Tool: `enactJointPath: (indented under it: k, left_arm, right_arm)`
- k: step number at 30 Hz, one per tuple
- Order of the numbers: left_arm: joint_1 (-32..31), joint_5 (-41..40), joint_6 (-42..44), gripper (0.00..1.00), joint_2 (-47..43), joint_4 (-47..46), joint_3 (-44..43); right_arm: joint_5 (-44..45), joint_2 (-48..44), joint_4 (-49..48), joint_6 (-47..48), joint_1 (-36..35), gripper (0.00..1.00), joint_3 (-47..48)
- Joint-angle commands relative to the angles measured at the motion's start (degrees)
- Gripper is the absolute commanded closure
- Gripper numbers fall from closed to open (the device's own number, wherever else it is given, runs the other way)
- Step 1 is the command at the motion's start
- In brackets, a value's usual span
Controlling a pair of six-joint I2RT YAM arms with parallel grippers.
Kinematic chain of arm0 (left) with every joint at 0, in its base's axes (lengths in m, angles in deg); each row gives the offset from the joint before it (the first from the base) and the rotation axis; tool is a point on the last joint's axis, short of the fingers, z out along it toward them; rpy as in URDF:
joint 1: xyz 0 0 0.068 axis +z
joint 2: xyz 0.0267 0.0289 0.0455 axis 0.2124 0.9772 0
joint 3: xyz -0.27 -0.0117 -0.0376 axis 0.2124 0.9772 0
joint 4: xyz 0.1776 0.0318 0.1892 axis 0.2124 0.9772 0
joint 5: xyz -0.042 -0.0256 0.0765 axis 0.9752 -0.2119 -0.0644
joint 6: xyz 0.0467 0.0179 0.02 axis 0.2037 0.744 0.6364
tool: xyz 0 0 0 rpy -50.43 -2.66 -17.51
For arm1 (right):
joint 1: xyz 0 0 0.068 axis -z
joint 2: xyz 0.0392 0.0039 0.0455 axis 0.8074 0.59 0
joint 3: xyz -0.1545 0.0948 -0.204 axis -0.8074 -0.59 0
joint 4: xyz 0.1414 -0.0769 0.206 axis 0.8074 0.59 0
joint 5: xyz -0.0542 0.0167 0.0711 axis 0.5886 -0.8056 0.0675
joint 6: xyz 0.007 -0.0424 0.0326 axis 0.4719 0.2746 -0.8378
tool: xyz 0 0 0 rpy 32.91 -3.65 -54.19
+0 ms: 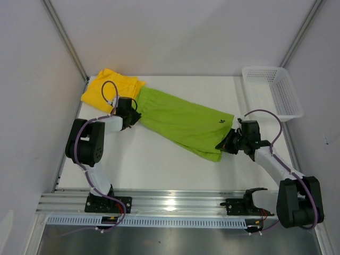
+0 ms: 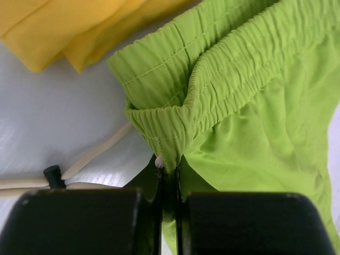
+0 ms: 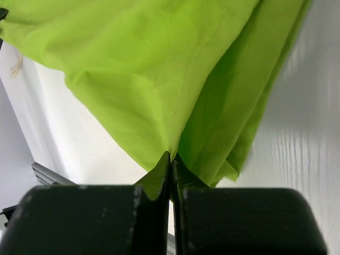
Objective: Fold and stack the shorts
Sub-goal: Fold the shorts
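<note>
Lime green shorts (image 1: 180, 121), yellow shorts (image 1: 127, 84), white mesh basket (image 1: 291, 95).

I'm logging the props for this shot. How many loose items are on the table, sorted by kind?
Soft fabric shorts: 2, the bright yellow pair and the lime green pair
Baskets: 1, the white plastic mesh basket
Total: 3

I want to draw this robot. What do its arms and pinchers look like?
Both the left arm and right arm have white links between chunky black joints, and a purple cable loops along each one. The left gripper and right gripper are black, with two flat, blocky fingers showing small pale scuffs. Black bases sit on a silver rail.
</note>
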Motion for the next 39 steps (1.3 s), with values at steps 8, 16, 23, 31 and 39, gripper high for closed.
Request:
enactJointPath:
  k: [8, 16, 23, 31, 39]
  left_arm:
    - [-0.37, -6.91, -3.96, 1.0, 4.21, 7.28, -8.02]
    - [-0.37, -6.83, -3.17, 1.0, 4.04, 8.0, -8.55]
    - [-0.37, -6.13, -1.77, 1.0, 4.04, 8.18, -8.9]
    - [-0.63, -4.02, -0.45, 1.0, 2.9, 7.48, -6.89]
    - [-4.67, -5.33, -2.46, 1.0, -3.33, 7.39, 1.19]
  right_arm:
    - [2.41, -13.18, 7.05, -5.66, -7.82, 1.0, -7.86]
    - [2.24, -12.48, 8.11, -5.13, -8.8, 0.8, -12.09]
    - [2.32, -12.13, 11.53, -2.68, -9.85, 0.78, -11.04]
    - [6.62, -13.54, 18.73, 1.71, -9.24, 0.75, 0.9]
    - [3.12, -8.1, 9.62, 0.41, -8.36, 0.76, 9.18]
